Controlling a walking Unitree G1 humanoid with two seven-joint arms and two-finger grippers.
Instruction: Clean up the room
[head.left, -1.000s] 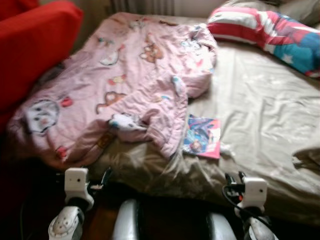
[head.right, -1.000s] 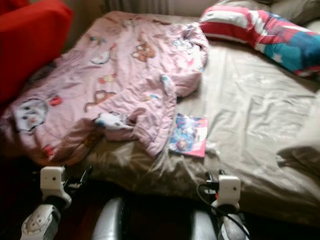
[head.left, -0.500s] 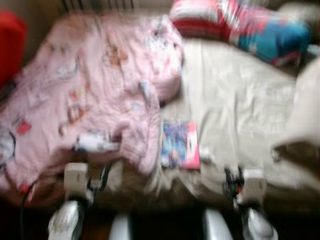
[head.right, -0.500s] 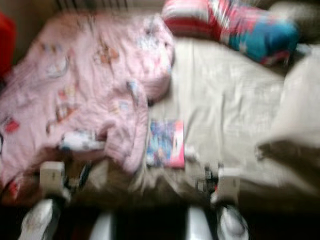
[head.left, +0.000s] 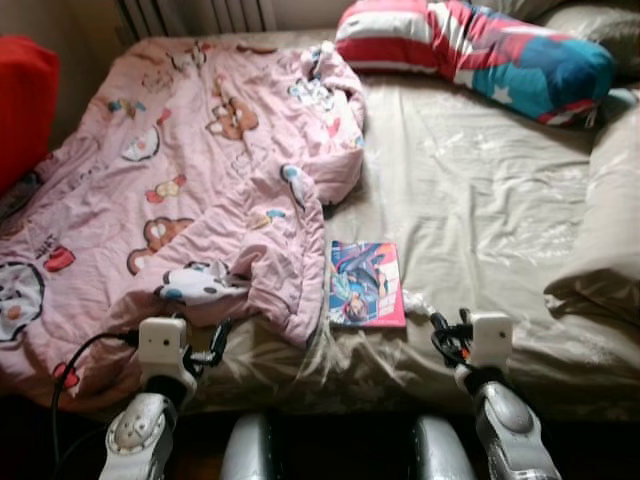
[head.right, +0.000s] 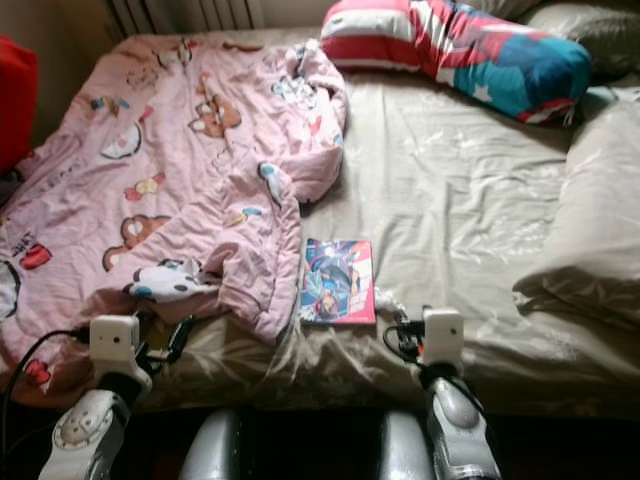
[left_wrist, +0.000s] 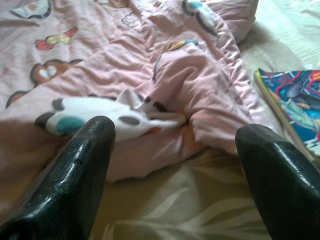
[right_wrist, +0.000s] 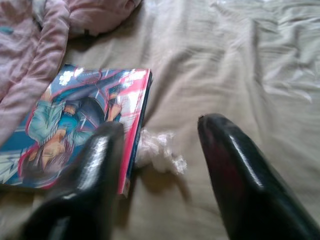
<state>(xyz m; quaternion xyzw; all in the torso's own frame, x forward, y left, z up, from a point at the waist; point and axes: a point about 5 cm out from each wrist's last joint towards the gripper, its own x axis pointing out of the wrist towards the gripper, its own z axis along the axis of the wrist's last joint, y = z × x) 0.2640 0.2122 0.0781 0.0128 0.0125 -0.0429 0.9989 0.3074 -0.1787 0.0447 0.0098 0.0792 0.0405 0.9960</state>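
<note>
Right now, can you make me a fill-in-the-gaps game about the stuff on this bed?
1. The blanket with the cartoon animals is coloured ____.
2. The comic book lies flat on the beige sheet, right beside the blanket's ____ edge.
3. The small crumpled white scrap lies next to the ____.
4. The left hand has its two black fingers wide ____, holding nothing.

Missing words: pink; right; comic book; open
</note>
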